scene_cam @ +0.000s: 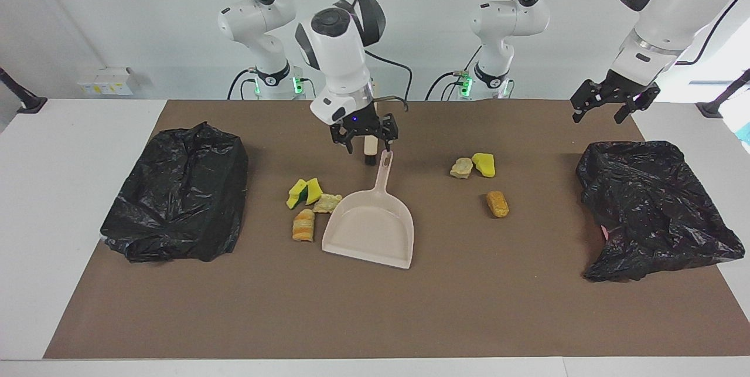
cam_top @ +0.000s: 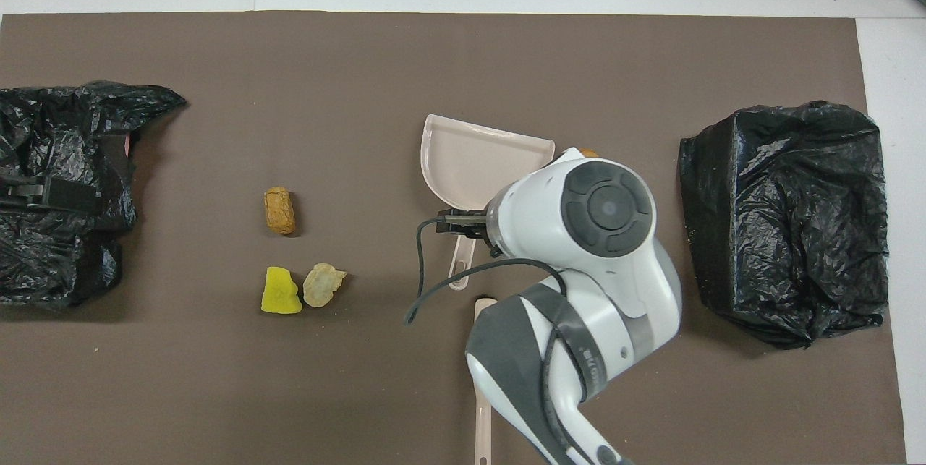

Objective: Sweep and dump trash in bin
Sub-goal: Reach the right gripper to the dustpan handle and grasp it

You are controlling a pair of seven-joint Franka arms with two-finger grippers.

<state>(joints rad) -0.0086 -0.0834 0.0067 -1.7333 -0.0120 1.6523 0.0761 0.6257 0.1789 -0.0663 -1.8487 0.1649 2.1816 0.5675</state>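
My right gripper (scene_cam: 364,141) is open near the beige brush (scene_cam: 370,151), its black bristles down, above the handle end of the beige dustpan (scene_cam: 370,227). The dustpan lies flat mid-table, mouth away from the robots. Beside it, toward the right arm's end, lie a yellow-green sponge (scene_cam: 304,192), a beige lump (scene_cam: 327,203) and an orange bread chunk (scene_cam: 303,226). Toward the left arm's end lie a beige lump (scene_cam: 462,167), a yellow sponge (scene_cam: 484,165) and an orange-brown chunk (scene_cam: 497,204). My left gripper (scene_cam: 609,110) is open, raised over the table's edge by the black bin (scene_cam: 650,207).
A second black-bagged bin (scene_cam: 181,192) stands at the right arm's end. In the overhead view the right arm (cam_top: 608,212) hides the trash next to the dustpan (cam_top: 477,165); the brush handle (cam_top: 482,378) points toward the robots. A brown mat (scene_cam: 375,306) covers the table.
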